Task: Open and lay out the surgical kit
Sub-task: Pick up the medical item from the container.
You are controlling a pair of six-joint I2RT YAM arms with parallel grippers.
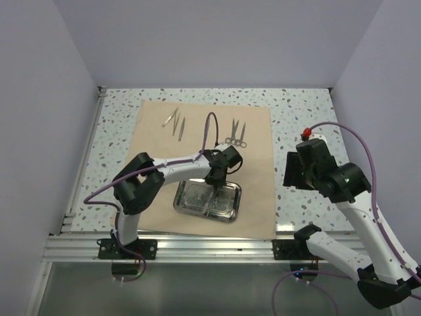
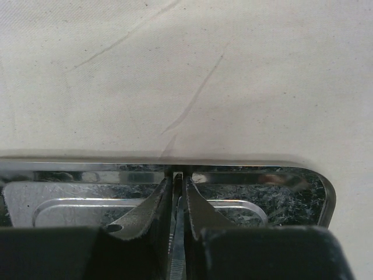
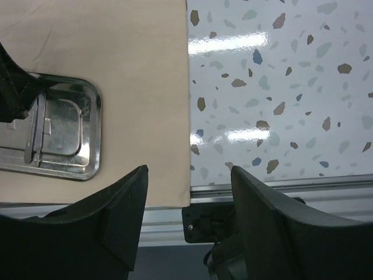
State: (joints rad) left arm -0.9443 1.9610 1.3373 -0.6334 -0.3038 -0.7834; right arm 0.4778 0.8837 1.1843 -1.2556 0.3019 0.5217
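Observation:
The surgical kit's tan cloth (image 1: pixel 253 197) lies spread flat on the table. Its steel tray (image 1: pixel 230 214) sits on the cloth near the front edge. My left gripper (image 1: pixel 215 192) reaches down into the tray (image 2: pixel 70 167), and its fingers (image 2: pixel 145 210) are shut on thin ridged tweezers (image 2: pixel 178 256). In the right wrist view those tweezers (image 3: pixel 34 137) lie crosswise in the tray (image 3: pixel 93 134). Two tweezers (image 1: pixel 174 122) and two scissors (image 1: pixel 237 133) lie on the cloth at the back. My right gripper (image 1: pixel 291 172) hangs open and empty (image 3: pixel 189 169) by the cloth's right edge.
The speckled tabletop (image 1: pixel 299 115) borders the cloth on both sides and at the back. An aluminium rail (image 1: pixel 197 247) runs along the front edge with the arm bases bolted to it. Grey walls close in the left, right and back.

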